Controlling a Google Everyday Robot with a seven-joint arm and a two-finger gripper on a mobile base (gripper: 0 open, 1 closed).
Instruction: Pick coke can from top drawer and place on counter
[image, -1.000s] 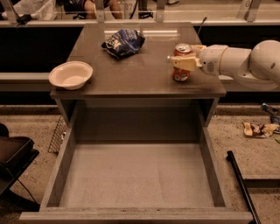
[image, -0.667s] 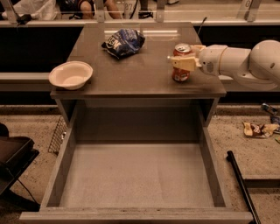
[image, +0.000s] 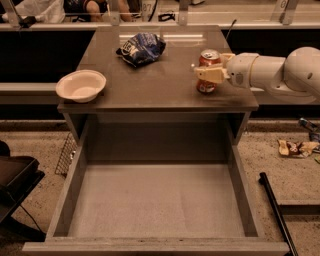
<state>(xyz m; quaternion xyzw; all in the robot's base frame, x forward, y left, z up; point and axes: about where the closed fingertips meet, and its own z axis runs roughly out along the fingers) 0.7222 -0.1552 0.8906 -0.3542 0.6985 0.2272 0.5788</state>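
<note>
The coke can (image: 209, 58) stands upright on the right side of the counter (image: 160, 82), near its front edge. My gripper (image: 203, 71) reaches in from the right on a white arm and is open around the can, with one pale finger (image: 210, 75) across its front. The can's base rests on the counter. The top drawer (image: 155, 200) is pulled fully open below the counter, and its speckled floor holds nothing.
A white bowl (image: 81, 85) sits at the counter's front left corner. A blue-and-white chip bag (image: 141, 48) lies at the back middle. On the floor, a black pole (image: 275, 210) and wrappers (image: 297, 147) lie at right, and a wire rack (image: 65, 155) at left.
</note>
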